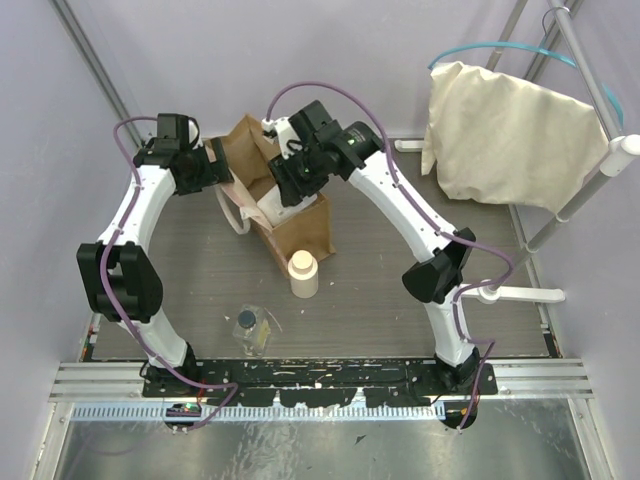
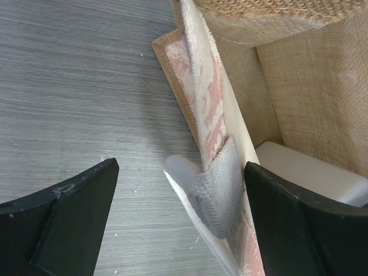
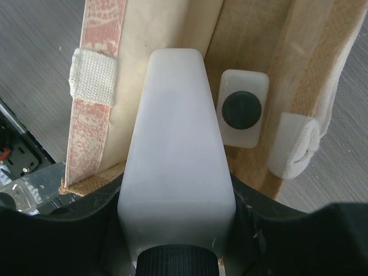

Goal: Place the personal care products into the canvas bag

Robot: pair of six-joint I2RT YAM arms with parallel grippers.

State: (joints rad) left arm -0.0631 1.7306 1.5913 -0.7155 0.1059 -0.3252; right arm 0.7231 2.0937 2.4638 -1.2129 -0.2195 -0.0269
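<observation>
The tan canvas bag (image 1: 305, 228) stands upright at the table's middle back. My right gripper (image 1: 287, 188) is shut on a white rectangular bottle (image 3: 175, 138), black cap towards the wrist, and holds it base-down in the bag's mouth. A second white bottle (image 3: 242, 109) with a black cap stands inside the bag. My left gripper (image 1: 228, 172) is open and straddles the bag's left wall (image 2: 198, 92) and its pale handle (image 2: 221, 184). The cream round bottle (image 1: 303, 273) stands in front of the bag. The small black-capped item (image 1: 250, 322) in clear wrap lies nearer the arms.
A large cream cloth (image 1: 505, 135) with a teal cord hangs on a white rack at the back right. The rack's rails (image 1: 560, 215) run down the right side. The arm bases sit on a metal rail (image 1: 320, 375) at the near edge.
</observation>
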